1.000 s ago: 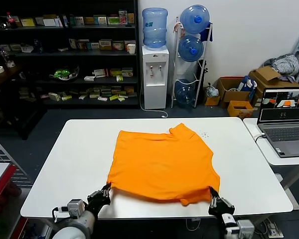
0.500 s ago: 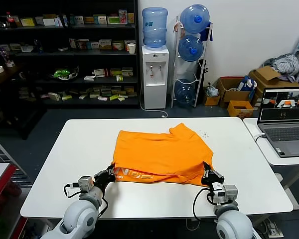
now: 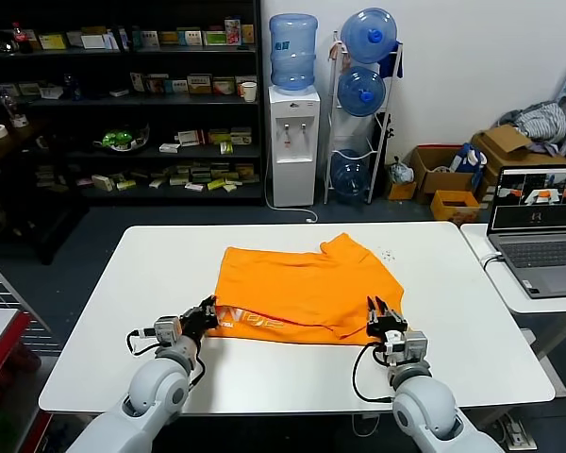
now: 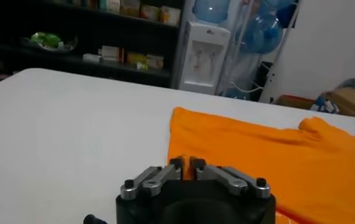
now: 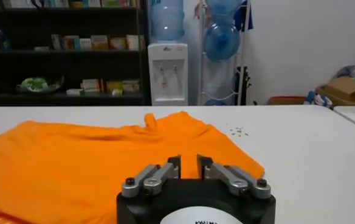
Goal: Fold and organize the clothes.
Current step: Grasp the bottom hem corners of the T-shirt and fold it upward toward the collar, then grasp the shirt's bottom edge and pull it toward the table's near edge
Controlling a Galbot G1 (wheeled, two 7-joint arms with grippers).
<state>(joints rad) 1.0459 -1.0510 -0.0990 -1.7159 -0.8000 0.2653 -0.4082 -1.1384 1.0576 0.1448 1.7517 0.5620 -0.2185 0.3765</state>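
Now one orange T-shirt [image 3: 302, 288], left gripper [image 3: 206, 312] opening at its fold, right gripper [image 3: 385, 317] released.

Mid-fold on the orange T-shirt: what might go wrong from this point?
1. The left gripper is slightly open at the orange T-shirt hem, while the right gripper shows a wider gap between its jaws; uneven release could skew the fold.
2. The folded-over band with white lettering is narrow and slanted, so the crease may end up crooked.

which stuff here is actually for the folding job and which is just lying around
For the job:
orange T-shirt
left tool
right tool

Lying about:
laptop
water dispenser
cardboard boxes
shelves
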